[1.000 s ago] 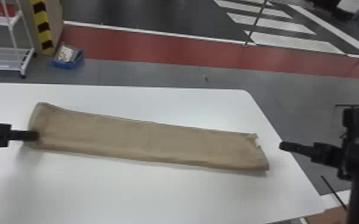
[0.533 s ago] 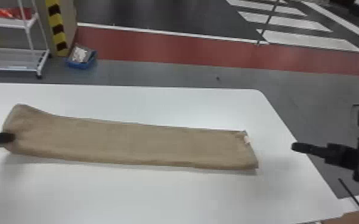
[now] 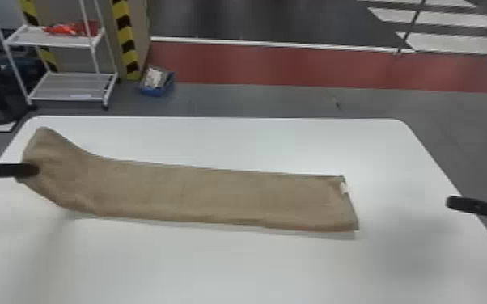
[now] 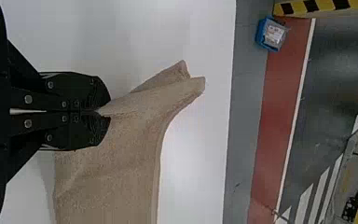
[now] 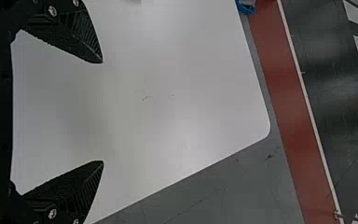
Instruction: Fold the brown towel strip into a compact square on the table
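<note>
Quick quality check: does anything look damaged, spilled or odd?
Two small things: a pale patch, perhaps a label, at the right end of the plain brown towel strip, and faint dark marks on the otherwise plain white table.

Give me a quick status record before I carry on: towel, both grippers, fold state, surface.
towel: brown towel strip, laid lengthwise left to right
left gripper: shut on the towel's left end
left end: looks raised off the table
right gripper: open, beyond the towel's right end, not touching it
right end: lies on the table, small white patch at its edge
fold state: long strip, not yet a compact square
surface: white table
</note>
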Robot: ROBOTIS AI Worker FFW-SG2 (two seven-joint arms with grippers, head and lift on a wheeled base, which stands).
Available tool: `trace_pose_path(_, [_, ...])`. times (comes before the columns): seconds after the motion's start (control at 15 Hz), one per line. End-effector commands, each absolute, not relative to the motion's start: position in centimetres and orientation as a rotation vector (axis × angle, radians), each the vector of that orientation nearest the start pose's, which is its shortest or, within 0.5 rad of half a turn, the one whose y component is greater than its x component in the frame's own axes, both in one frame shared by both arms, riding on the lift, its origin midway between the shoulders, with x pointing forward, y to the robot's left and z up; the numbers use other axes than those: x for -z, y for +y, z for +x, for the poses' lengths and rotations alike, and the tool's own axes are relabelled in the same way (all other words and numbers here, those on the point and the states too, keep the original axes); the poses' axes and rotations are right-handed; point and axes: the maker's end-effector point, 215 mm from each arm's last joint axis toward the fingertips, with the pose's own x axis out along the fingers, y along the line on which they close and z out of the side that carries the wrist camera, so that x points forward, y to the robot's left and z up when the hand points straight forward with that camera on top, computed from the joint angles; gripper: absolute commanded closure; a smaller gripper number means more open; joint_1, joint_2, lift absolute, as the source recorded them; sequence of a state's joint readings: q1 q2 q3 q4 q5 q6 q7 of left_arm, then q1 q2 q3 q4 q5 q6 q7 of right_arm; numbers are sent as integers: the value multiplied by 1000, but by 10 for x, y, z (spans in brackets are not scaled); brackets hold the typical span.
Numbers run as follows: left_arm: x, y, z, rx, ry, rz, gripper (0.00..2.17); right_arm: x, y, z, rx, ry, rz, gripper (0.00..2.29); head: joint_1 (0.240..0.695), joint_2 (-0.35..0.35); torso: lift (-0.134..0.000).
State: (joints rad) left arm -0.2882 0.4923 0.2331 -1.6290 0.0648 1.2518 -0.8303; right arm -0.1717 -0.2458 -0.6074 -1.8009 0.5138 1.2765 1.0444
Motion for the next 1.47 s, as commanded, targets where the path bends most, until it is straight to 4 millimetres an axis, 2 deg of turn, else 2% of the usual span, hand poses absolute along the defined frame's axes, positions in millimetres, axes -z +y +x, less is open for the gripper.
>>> trace_pose_path(0.0, [352, 347, 520, 376, 858, -247, 2142, 392, -526, 447, 70, 794, 262, 124, 695, -119, -124])
trace_pose_path(0.07, [347, 315, 511, 415, 875, -271, 2142, 393, -526, 445, 71, 796, 264, 124, 695, -134, -124])
trace_pose_path(0.13, [339, 280, 509, 463, 862, -262, 2142, 393, -528, 444, 74, 795, 267, 124, 695, -183, -124])
trace_pose_path(0.33, [327, 193, 520, 567, 824, -231, 2145, 398, -532, 436, 81, 801, 271, 124, 695, -279, -124])
trace_pose_path(0.47, [315, 151, 528, 608, 803, -189, 2142, 403, -533, 431, 77, 804, 270, 124, 695, -339, -124])
trace_pose_path(0.6, [309, 120, 530, 635, 793, -172, 2142, 407, -534, 428, 72, 805, 259, 124, 695, -350, -124])
trace_pose_path(0.87, [318, 55, 513, 705, 812, -173, 2145, 404, -540, 426, 75, 797, 256, 124, 695, -350, -124])
trace_pose_path(0.93, [325, 48, 511, 696, 826, -135, 2145, 404, -540, 427, 74, 796, 256, 124, 695, -350, -124])
trace_pose_path(1.13, [345, 45, 509, 661, 868, -77, 2145, 408, -542, 421, 71, 797, 257, 124, 695, -350, -124])
trace_pose_path(1.33, [356, 33, 503, 660, 889, -22, 2094, 413, -547, 416, 72, 798, 250, 124, 695, -350, -124])
trace_pose_path(1.4, [364, 28, 498, 659, 901, -2, 1595, 413, -549, 416, 71, 796, 250, 124, 695, -350, -124])
